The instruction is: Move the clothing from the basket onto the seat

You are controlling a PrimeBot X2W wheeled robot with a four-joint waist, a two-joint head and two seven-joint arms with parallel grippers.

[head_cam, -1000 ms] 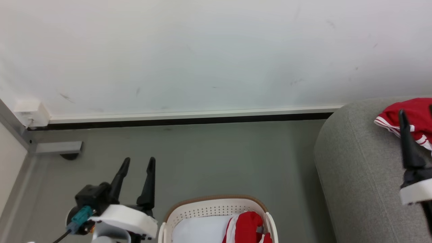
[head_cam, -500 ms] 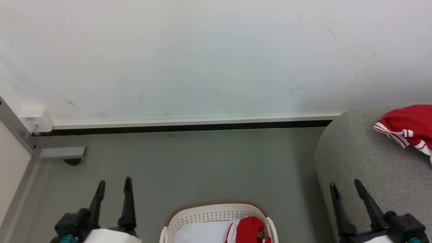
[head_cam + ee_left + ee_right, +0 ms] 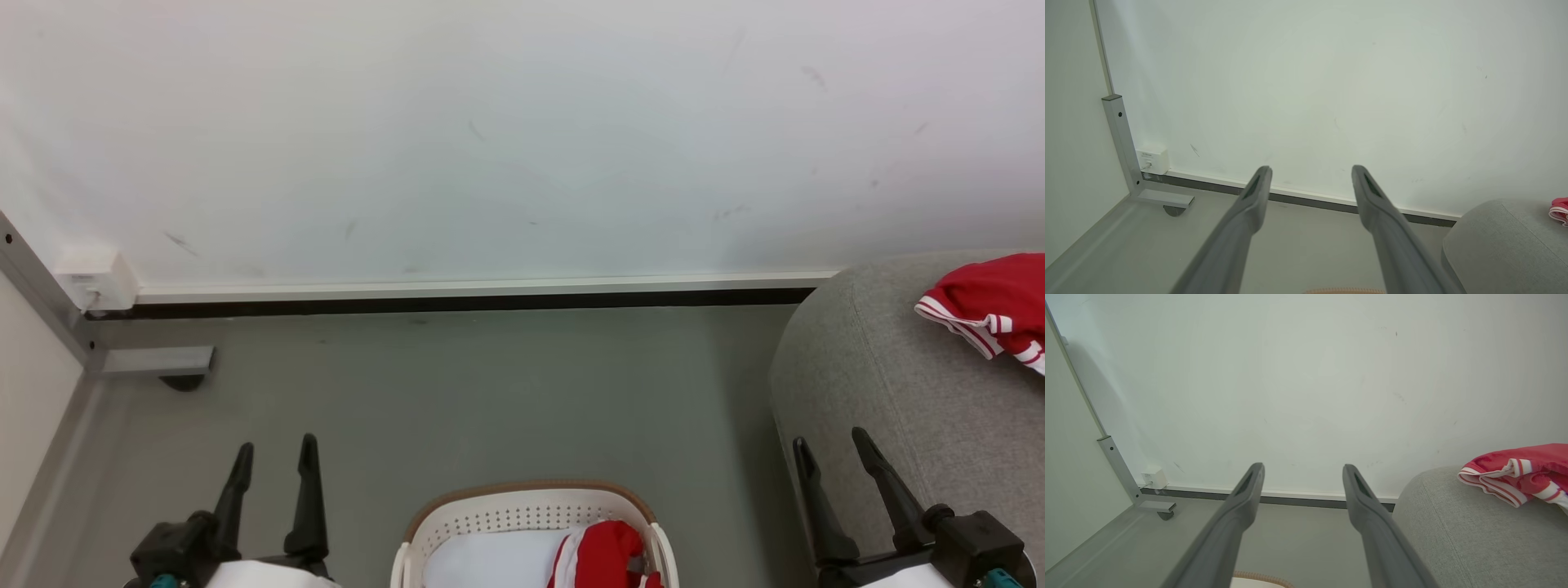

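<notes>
**By the plain white wall, both pairs of jaws are hanging open**

A grey-green floor is lying under the wall. A small white box is sitting low on the wall at the left.

The oval cream-white plastic basket with little holes and a tan-brown rim is standing on the floor at the bottom middle of the head view. One soft bright red piece of clothing with white trim is lying inside the basket, on its right side, beside a pale flat cloth. The big grey fabric seat with round edges is standing near the basket, to its right. The other red piece of clothing with thin white stripes is lying on top of the seat, at the right edge of the head view.

The left jaws are pointing up at the lower left, over the floor, left of the basket. Their two long dark fingers are standing apart and gripping nothing. The right jaws are pointing up at the lower right, in front of the seat. Their dark fingers are spread apart too, with nothing between them. Both pairs are hanging well apart from the clothing.
</notes>
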